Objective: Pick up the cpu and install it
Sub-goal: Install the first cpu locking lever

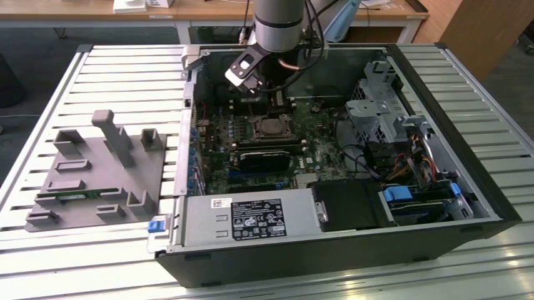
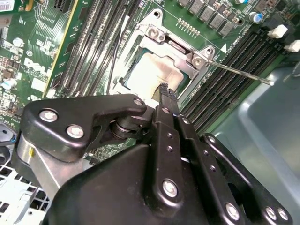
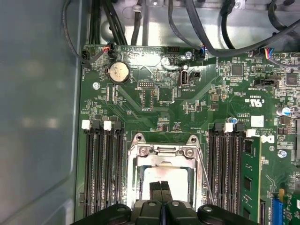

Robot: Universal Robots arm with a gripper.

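1. Black computer case (image 1: 334, 262) lies open on its side, with the socket (image 1: 271, 128) near the middle of its green board.
2. Arm (image 1: 276, 25) reaches steeply down into the case, gripper pointing almost straight down, ending directly above the socket.
3. Socket's metal frame surrounds the cpu (image 3: 176, 176), which lies flat inside it, pale silver top up.
4. Cpu looks light, stiff and slick-topped, and probably delicate underneath, so opposite edges are the safest hold.
5. Gripper (image 3: 161, 187) hangs over the cpu's middle, fingers pressed together with nothing between them. Whether the tips touch the lid, I cannot tell.
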